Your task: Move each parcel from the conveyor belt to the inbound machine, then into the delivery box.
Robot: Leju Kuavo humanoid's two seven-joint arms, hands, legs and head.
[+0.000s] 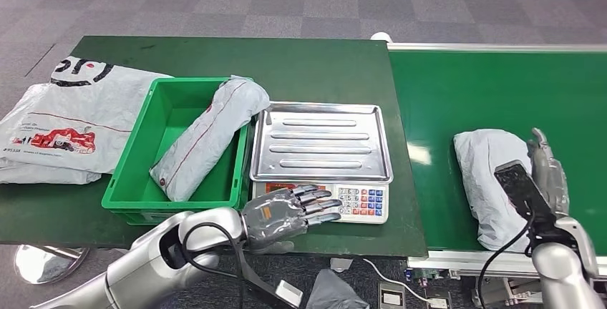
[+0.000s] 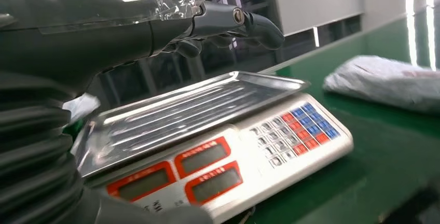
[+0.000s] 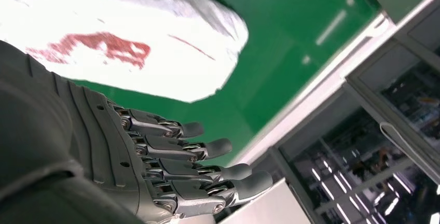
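Green table (image 1: pixel 322 66), green bin (image 1: pixel 136 187) holding grey parcel (image 1: pixel 207 137), both hands' fingers (image 1: pixel 318 205) spread, empty.

Grey carpet tiles (image 1: pixel 215 5) (in mottled squares) cover the floor beyond the dark green surface (image 1: pixel 300 66).

The scale's steel tray (image 1: pixel 321 141) is lying bare, offering open room from above. At its nine o'clock, the green bin (image 1: pixel 136 180) is crowding in, touching. The left hand (image 1: pixel 286 212) is hovering over the keypad at six o'clock.
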